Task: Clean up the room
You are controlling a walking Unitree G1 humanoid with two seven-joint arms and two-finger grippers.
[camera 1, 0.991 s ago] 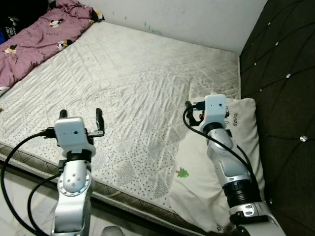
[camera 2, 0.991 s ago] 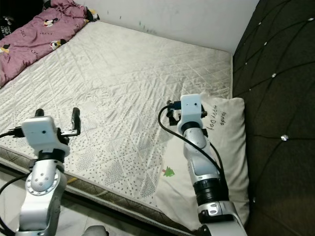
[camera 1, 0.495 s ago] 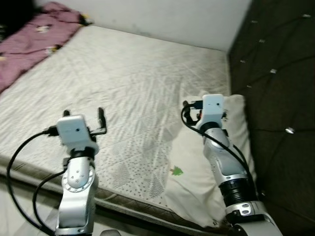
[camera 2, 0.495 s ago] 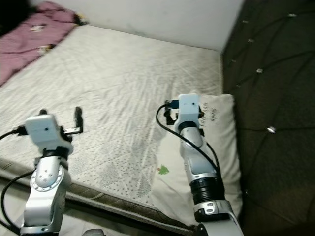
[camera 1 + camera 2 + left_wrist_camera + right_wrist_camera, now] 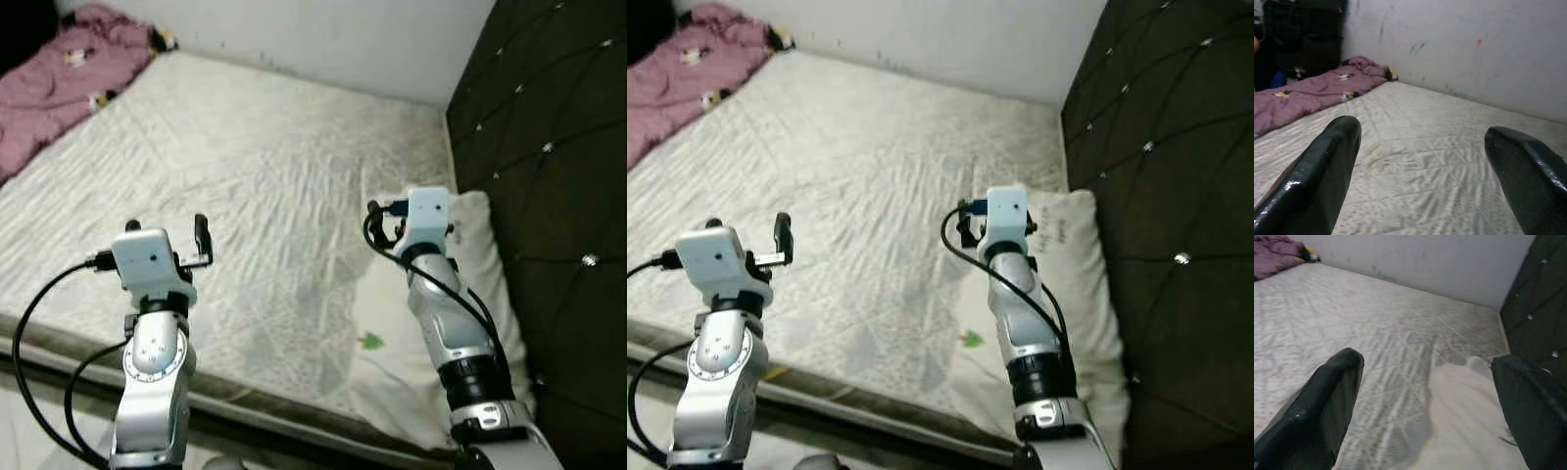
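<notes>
Pillow (image 5: 460,323) is your likely target: it lies on the mattress (image 5: 265,186) against the dark tufted headboard (image 5: 549,147), directly under and just ahead of your right gripper (image 5: 1425,396), which hovers above it with fingers spread wide and nothing between them. Your left gripper (image 5: 1420,166) is also parted and empty, held over the mattress well to the side of the pillow; far beyond it, at the bed's far corner, sits a crumpled purple blanket (image 5: 59,78). I judge no grasp has begun. If you drop the right gripper straight down, you risk pinching only a loose fold of cover, so the pillow sags or slips free when lifted. Both views are soft with blur, so your depth read may be off, and closing early would grab air
</notes>
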